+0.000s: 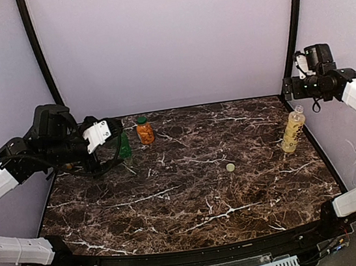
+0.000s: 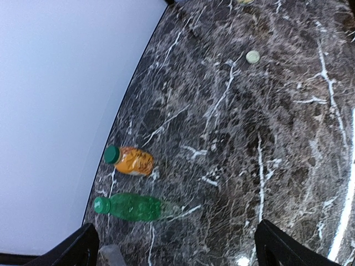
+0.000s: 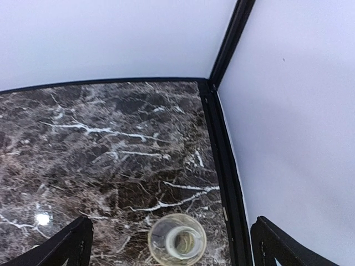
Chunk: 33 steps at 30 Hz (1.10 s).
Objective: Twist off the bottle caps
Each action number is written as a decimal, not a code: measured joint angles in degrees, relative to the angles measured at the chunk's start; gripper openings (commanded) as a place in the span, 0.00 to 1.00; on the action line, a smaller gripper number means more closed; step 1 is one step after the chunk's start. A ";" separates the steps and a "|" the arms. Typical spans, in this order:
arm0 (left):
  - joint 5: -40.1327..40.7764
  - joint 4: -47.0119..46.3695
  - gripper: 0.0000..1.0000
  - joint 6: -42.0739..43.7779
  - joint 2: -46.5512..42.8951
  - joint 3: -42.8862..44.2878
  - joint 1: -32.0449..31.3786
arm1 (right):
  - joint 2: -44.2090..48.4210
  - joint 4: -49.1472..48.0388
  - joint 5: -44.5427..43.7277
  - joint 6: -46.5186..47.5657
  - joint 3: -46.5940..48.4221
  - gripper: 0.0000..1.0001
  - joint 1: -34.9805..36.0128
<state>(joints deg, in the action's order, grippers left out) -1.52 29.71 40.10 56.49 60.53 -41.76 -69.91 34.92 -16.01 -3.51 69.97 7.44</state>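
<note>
A dark marble table point(image 1: 194, 203) stands between two white robot arms. At the table's far left, the left gripper point(image 2: 176, 224) hangs with its jaws spread wide and nothing between them. Above the table's right edge, the right gripper point(image 3: 173, 221) is also fully open and holds nothing, its fingers point(image 3: 66, 244) on either side of an open bottle mouth below. That mouth belongs to the pale yellow bottle point(image 1: 292, 131), which stands upright and uncapped close to the table's right edge. The all-green bottle point(image 1: 124, 145) stands capped at the table's far left, partly hidden by the left gripper. The short orange bottle point(image 1: 145, 131), green cap on, stands just beside it. A small pale cap point(image 1: 230, 167) lies loose near the table's middle.
</note>
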 measured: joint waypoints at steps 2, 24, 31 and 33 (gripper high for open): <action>2.45 2.75 0.97 0.04 3.15 3.17 1.66 | 0.55 0.24 3.39 -0.04 2.93 0.99 0.00; 0.70 16.61 0.98 -2.60 41.83 32.00 48.33 | 5.81 -2.58 23.74 -2.60 6.01 0.99 12.07; -1.77 13.14 0.99 -0.46 57.22 32.44 51.65 | 3.98 -2.29 22.40 -2.36 6.19 0.99 16.28; -3.39 12.59 0.99 0.57 59.67 32.94 52.37 | 3.48 -2.16 21.77 -2.34 6.19 0.99 16.98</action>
<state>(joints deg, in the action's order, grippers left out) -4.91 42.30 40.66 116.16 93.47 10.61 -66.43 32.75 5.76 -5.85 76.16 24.43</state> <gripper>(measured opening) 0.987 0.986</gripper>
